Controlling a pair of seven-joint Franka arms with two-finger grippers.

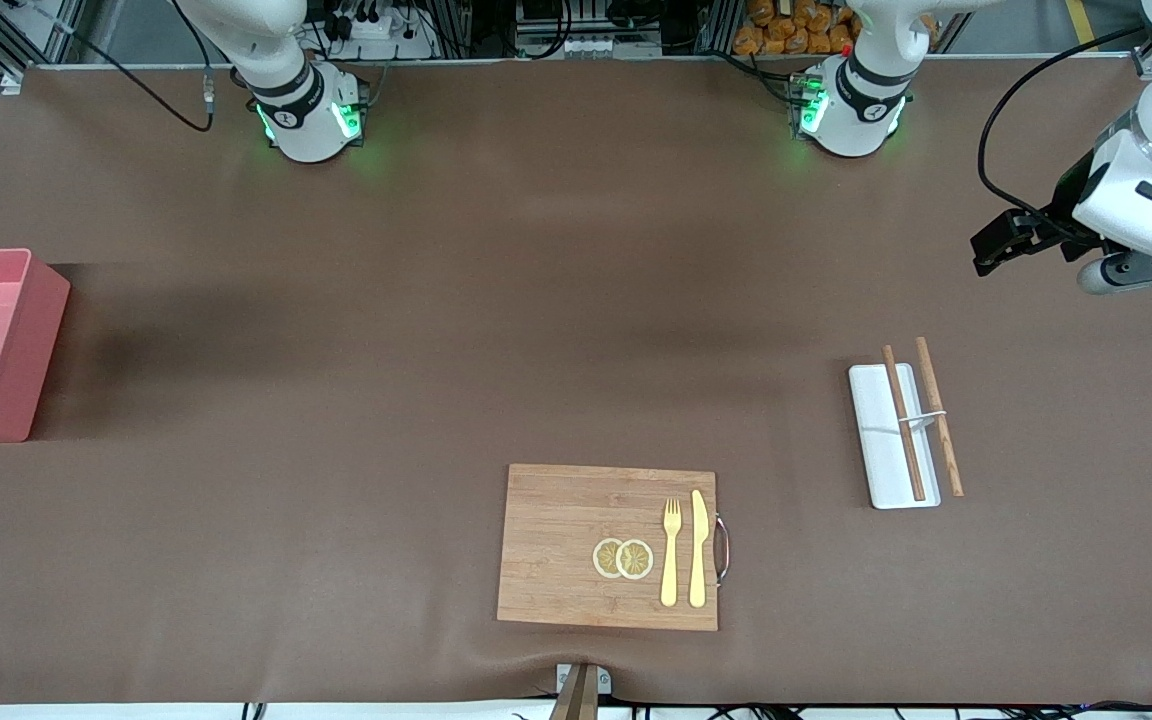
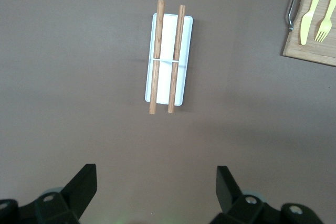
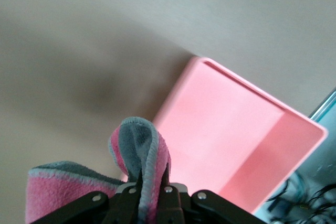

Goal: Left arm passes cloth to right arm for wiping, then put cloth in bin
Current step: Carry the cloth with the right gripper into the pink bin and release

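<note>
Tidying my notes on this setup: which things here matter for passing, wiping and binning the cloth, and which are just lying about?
Job: cloth, shut in the right gripper over the bin; left gripper, open, waiting above the table.
Lying about: cutting board, fork, knife, tray, chopsticks.

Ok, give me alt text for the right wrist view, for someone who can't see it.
The right pincer is shut on a pink and grey cloth, held up over the brown table at the edge of an open pink bin. As much of the bin's inside as shows holds nothing.
</note>
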